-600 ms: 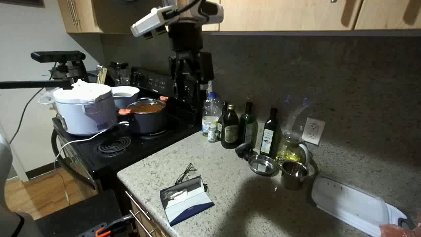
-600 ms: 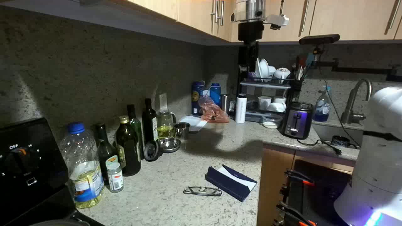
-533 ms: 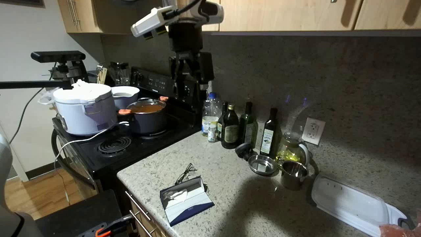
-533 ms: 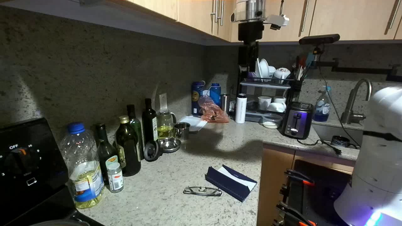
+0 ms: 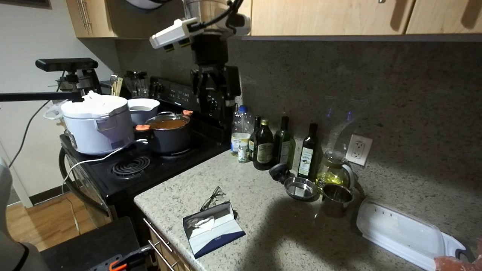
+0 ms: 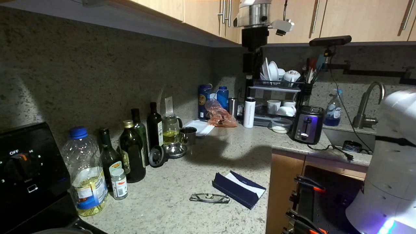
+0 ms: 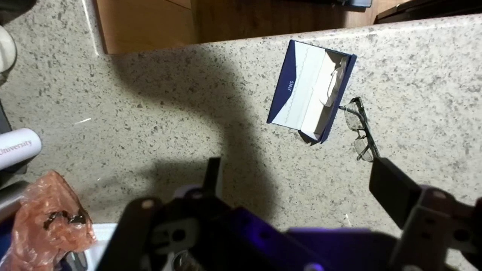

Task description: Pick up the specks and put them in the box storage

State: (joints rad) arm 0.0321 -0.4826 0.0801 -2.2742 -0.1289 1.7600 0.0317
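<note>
Specs (image 6: pixel 209 197) lie on the table (image 5: pixel 248 192), just outside & beside the case (image 7: pixel 307 90); can't tell if the two touch. Dark frame, clear lenses; temples hard to make out. The case is open, flap laid out w/ "JINS" on it, navy outside, pale inside, close to the table's edge; white stuff in it, can't tell what. The pincer (image 7: pixel 296 165) hangs high above the table, pointing down, jaws wide apart w/ nothing held; both exterior views put it well clear of specs & case. In wrist view a fingertip (image 7: pixel 393 188) seems to meet the specs' end, but by line of sight only. Along the wall: dark btls (image 5: pixel 264 148), blue-cap btl (image 6: pixel 87 178), small jar (image 6: pixel 119 186), bowl (image 5: pixel 300 190), metal cup (image 5: pixel 336 203), jug (image 5: pixel 329 177) w/ yellow liquid, then white tray (image 5: pixel 401 229) w/ orange bag (image 6: pixel 220 113) partly over it. Farther back in an exterior view: white flask (image 6: pixel 249 112), rack (image 6: pixel 276 88) w/ dishes, toaster (image 6: pixel 307 125), tap (image 6: pixel 361 109). Stove (image 5: pixel 101 171) adjoins the table, w/ white cooker (image 5: pixel 98 130) & dark pot (image 5: pixel 171 139), reddish stuff in the pot. Robot's base (image 6: pixel 383 191), white, stands off the table's edge, violet light low on it. Big shadow falls across the table in all three views.
</note>
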